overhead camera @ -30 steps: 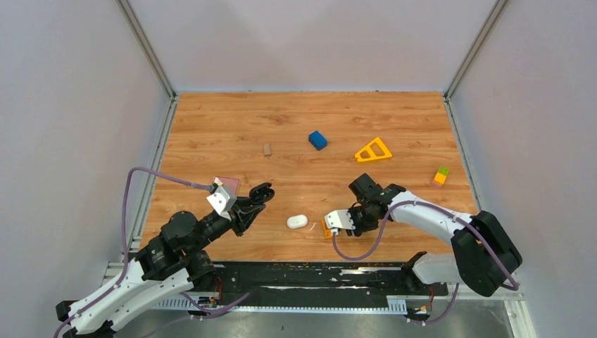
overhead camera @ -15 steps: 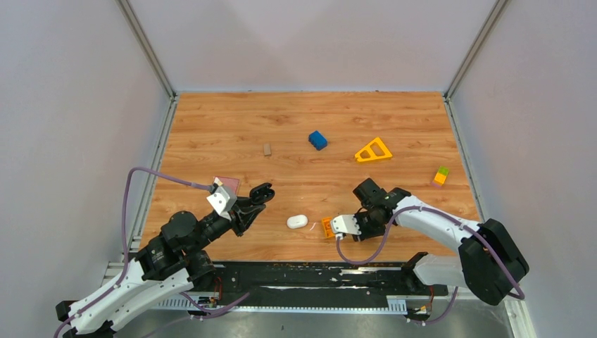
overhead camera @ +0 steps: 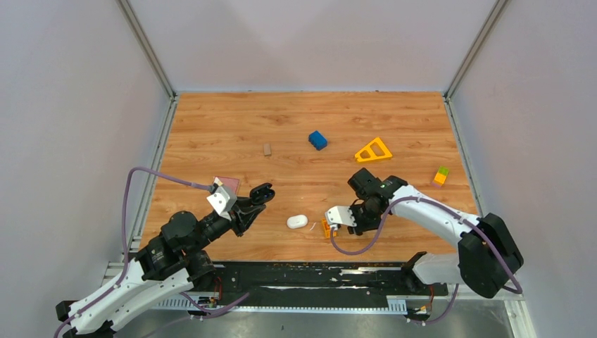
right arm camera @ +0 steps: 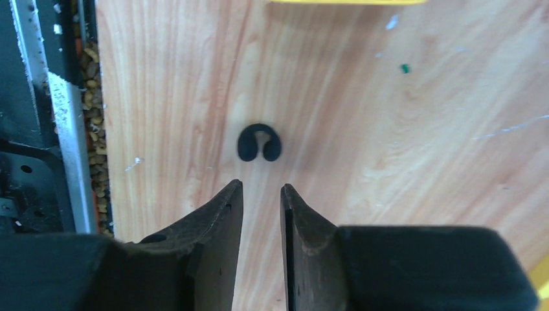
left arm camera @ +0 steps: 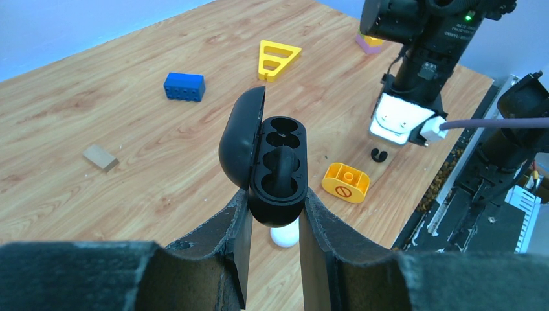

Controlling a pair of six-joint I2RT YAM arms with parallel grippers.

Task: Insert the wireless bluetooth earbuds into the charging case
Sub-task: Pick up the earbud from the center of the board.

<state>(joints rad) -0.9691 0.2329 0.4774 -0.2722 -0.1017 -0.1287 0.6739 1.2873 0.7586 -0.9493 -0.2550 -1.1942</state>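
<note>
My left gripper (overhead camera: pixel 263 192) is shut on a black earbud case (left arm camera: pixel 275 162), held up with its lid open. Its two wells look dark; I cannot tell if anything sits in them. A small white oval case (overhead camera: pixel 296 221) lies shut on the table, seen just below the black case in the left wrist view (left arm camera: pixel 285 236). My right gripper (right arm camera: pixel 260 189) points down at the table, open a narrow gap and empty. A tiny black horseshoe-shaped piece (right arm camera: pixel 259 142) lies just ahead of its fingertips. No black-and-white earbuds show clearly.
An orange block (overhead camera: pixel 327 227) lies between the white case and my right gripper. Farther back are a blue brick (overhead camera: pixel 317 139), a yellow triangle (overhead camera: pixel 374 150), a small tan block (overhead camera: pixel 267 148) and an orange-green block (overhead camera: pixel 441 175). The black rail (right arm camera: pixel 39 97) borders the near edge.
My right arm swung slightly right and toward the near edge, then back left to near where it began. The left arm and its black case have not moved.
</note>
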